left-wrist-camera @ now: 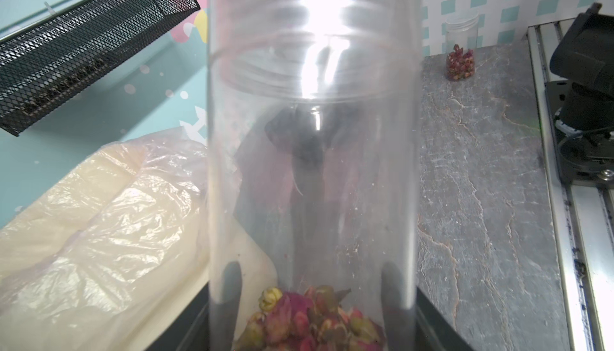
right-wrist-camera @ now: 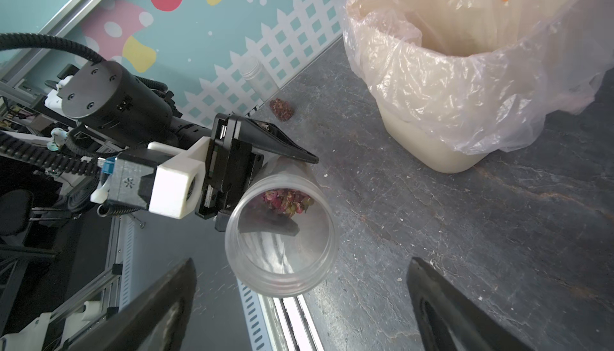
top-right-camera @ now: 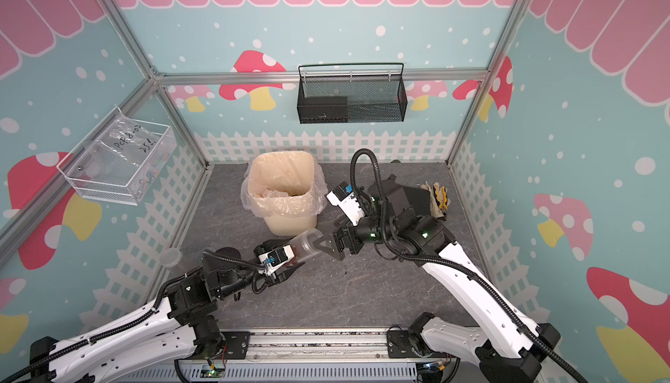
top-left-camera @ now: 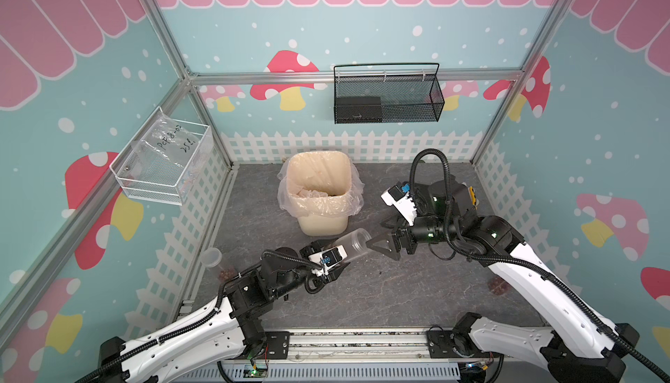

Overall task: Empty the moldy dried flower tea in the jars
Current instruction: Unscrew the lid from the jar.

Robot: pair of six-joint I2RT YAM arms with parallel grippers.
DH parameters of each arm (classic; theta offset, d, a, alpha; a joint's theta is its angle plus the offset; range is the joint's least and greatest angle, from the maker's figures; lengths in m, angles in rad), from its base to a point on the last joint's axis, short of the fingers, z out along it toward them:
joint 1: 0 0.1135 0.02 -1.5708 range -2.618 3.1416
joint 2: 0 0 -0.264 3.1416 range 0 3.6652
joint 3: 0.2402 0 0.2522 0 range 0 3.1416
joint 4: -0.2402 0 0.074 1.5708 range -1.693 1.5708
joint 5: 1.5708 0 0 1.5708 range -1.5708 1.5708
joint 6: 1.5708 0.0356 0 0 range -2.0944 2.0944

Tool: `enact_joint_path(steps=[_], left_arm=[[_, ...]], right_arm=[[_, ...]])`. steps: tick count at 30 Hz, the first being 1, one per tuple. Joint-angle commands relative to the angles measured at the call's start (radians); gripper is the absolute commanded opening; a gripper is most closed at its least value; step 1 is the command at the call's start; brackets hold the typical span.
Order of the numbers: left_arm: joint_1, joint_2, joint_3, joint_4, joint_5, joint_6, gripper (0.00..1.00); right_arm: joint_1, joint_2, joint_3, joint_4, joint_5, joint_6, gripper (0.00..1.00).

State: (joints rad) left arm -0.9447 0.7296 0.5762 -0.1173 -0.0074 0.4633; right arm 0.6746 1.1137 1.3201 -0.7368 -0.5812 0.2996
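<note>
The moldy dried flower tea (right-wrist-camera: 285, 201) is seen heaped at the closed end of a lidded jar (top-left-camera: 353, 245). The jar is held tilted above the middle of the desk (top-left-camera: 398, 290), just in front of the lined bin (top-left-camera: 322, 223) set at the far edge, presumably so that a short swing is enough for it to be tipped out. The jar is clenched near its base by the left tool (right-wrist-camera: 300, 195), so the lid is left free, while the right tool (top-left-camera: 377, 249) is spread wide and empty just beside that lid.
</note>
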Motion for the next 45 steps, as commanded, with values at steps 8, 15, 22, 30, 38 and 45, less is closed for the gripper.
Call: enact_joint_path(steps=[8,15,22,30,38,45], left_arm=[[-0.006,-0.072,-0.047,-0.023,-0.034,-0.057,0.35],[-0.008,-0.053,-0.042,-0.028,-0.034,-0.057,0.35],[-0.008,-0.03,-0.03,-0.047,-0.052,0.023,0.35],[-0.008,-0.014,-0.042,-0.045,-0.06,0.046,0.35],[-0.008,-0.017,-0.054,-0.048,-0.051,0.054,0.34],[-0.007,-0.009,-0.051,-0.056,-0.047,0.052,0.34]], right_arm=[[-0.033,0.036,-0.022,-0.002,-0.023,-0.049,1.0],[-0.035,0.051,-0.043,0.065,-0.133,-0.028,1.0],[-0.035,0.038,-0.098,0.083,-0.163,-0.011,1.0],[-0.033,0.014,-0.184,0.126,-0.145,0.015,1.0],[-0.032,0.046,-0.186,0.196,-0.17,0.044,1.0],[-0.02,0.068,-0.2,0.247,-0.194,0.062,0.98]])
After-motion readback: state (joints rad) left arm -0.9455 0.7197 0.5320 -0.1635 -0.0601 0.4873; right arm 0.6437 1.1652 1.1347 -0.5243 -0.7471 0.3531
